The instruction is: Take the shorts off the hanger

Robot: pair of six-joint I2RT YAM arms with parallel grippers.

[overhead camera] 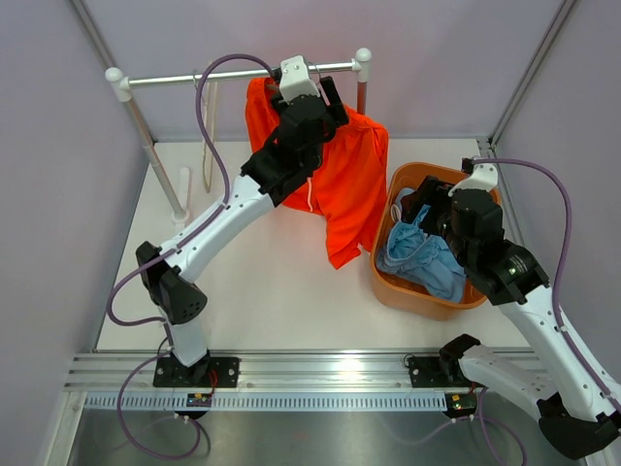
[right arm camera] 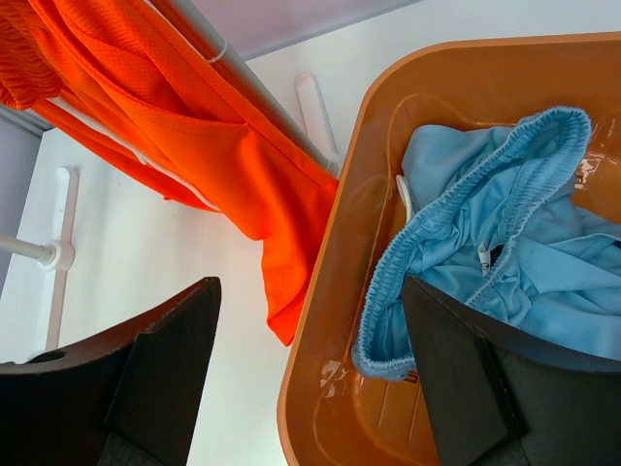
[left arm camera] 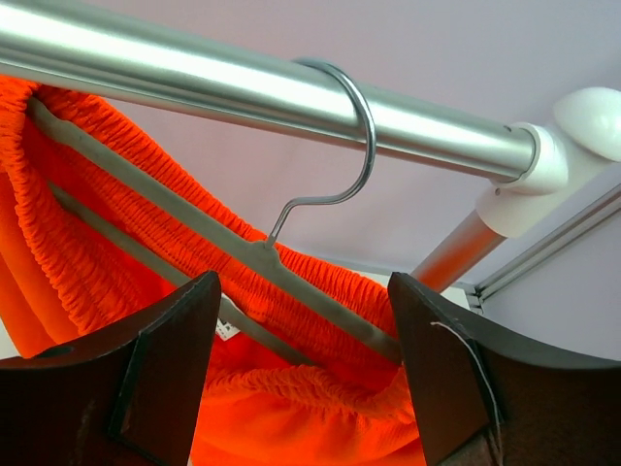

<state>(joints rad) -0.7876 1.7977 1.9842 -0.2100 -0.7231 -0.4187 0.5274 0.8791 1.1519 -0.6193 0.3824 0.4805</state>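
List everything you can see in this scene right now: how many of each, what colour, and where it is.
Soft cloth shorts with white drawstring: one, bright orange, hanging on the grey hanger at the back of the table.
Soft cloth shorts with gathered waistband: one, light blue, lying crumpled inside the tub.
Hangers: two, one grey and one beige and empty, hooked over the rail.
Metal clothes rail: one, silver with white joints, across the back.
Plastic tub: one, orange, on the table's right side.
Table: one, white, under everything.
Left gripper: one, black, up at the rail, jaws open either side of the orange waistband.
Right gripper: one, black, open above the tub.
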